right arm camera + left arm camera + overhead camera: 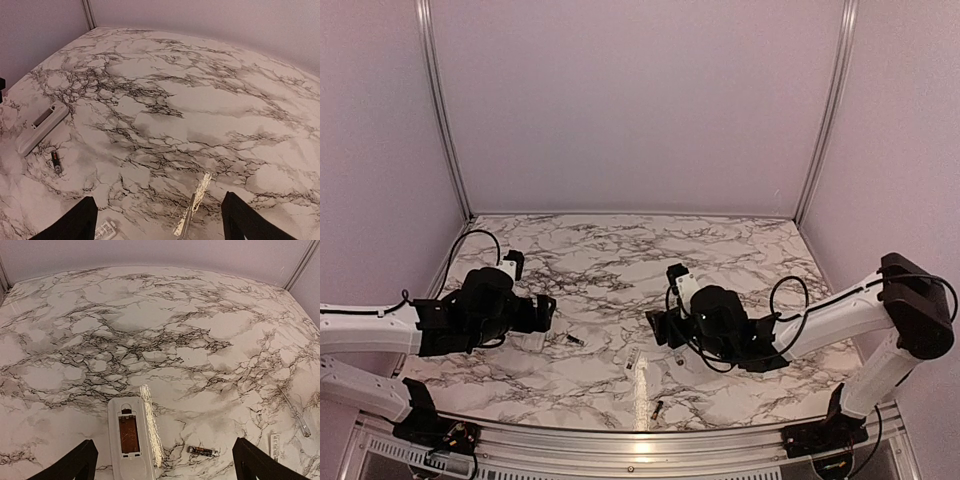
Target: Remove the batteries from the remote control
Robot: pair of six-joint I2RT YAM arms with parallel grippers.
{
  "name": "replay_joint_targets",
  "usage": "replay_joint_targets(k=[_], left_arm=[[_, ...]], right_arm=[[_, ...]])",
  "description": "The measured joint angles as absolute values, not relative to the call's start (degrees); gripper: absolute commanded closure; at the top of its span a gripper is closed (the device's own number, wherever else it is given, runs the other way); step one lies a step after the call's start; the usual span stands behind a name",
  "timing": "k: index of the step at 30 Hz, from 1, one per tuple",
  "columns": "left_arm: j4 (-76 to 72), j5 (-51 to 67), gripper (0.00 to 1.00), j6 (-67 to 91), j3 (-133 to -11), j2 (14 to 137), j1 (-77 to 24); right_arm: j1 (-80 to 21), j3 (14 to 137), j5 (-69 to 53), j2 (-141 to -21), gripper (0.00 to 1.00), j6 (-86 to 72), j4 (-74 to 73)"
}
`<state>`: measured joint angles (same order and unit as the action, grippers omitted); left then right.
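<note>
Slim white rectangular plastic remote control (131,440) flat on the marble-patterned tabletop (150,315), dark-reddish recess (129,434) facing up and looking empty. Left gripper (164,442) open wide right over the remote control, fingers well clear on either side, nothing held. Right gripper (159,200) also open and empty, well apart from the remote control. First battery (202,451), a tiny dark cylinder, on its side near the remote control, toward the right arm, not touching. Second battery (657,408), another tiny dark cylinder, well apart from the remote control toward the near edge; too small in the overhead view to confirm detail. Judging by the bare recess, unloading probably done. Handling: batteries light, rigid, smooth and round, so likely to roll or squirt out of a pinch; best taken across the barrel at mid-length, fingers square to the axis. Remote control light and stiff with a slick shell, likely to skate on the glossy top if nudged; best pinched across the long edges. Clutter: thin clear-grey rod (295,412) and short white cover piece (275,446) beyond the first battery, well apart from the remote control, near each other. Nothing between the remote control and the first battery; rod and cover piece only in the way of a sweep from the right arm's side.
</note>
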<state>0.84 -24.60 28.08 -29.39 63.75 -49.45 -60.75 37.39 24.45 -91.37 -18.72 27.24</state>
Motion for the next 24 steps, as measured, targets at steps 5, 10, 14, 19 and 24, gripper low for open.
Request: replay_joint_targets(k=[5, 10, 14, 19, 24], left_arm=[[1.65, -29.65, 0.01, 26.79, -32.29, 61.23, -49.45], [1.32, -37.39, 0.01, 24.95, -33.91, 58.81, -49.25], [-1.63, -43.22, 0.01, 21.71, -33.93, 57.67, -47.83], [-8.14, -50.54, 0.01, 16.64, -33.08, 57.69, -44.53], [-16.64, -53.28, 0.01, 10.79, -29.98, 59.18, -37.63]], right_arm=[[-60.01, 40.95, 25.85, -85.41, 0.01, -15.86, 22.94], [-55.99, 43.44, 26.57, -79.68, 0.01, -14.76, 17.96], [-49.39, 43.46, 27.66, -74.35, 0.02, -14.79, 14.61], [-42.15, 43.11, 30.76, -69.36, 0.02, -14.46, 11.35], [-33.52, 39.92, 33.61, -65.06, 0.04, -14.31, 10.15]])
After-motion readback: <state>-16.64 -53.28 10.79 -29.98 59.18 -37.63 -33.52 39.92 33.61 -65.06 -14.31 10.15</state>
